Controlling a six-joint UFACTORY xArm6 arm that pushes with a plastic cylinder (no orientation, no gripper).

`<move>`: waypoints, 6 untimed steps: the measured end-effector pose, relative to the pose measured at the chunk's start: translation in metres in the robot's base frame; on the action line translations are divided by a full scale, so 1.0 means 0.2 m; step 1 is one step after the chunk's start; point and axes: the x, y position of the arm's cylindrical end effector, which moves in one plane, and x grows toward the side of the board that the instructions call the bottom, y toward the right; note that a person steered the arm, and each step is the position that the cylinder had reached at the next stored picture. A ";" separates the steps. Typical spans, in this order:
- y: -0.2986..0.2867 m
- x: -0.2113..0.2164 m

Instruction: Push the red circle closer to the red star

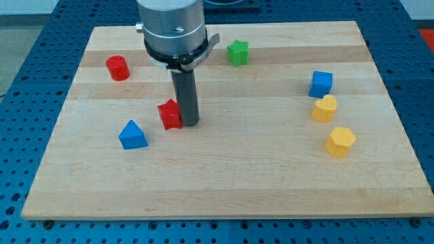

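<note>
The red circle [117, 68] stands near the board's upper left. The red star [169, 114] lies left of centre, below and to the right of the circle. My tip [188, 123] rests on the board right against the star's right side. The rod rises from there to the arm's grey head at the view's top. The circle is well apart from my tip, up and to the left.
A blue triangle [133, 135] lies below-left of the star. A green star [237, 52] sits near the top centre. At the right are a blue cube [321, 83], a yellow heart [325, 108] and a yellow hexagon [340, 141]. The wooden board [224, 183] ends on all sides.
</note>
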 end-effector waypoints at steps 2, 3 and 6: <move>0.03 0.09; -0.10 -0.07; -0.26 -0.09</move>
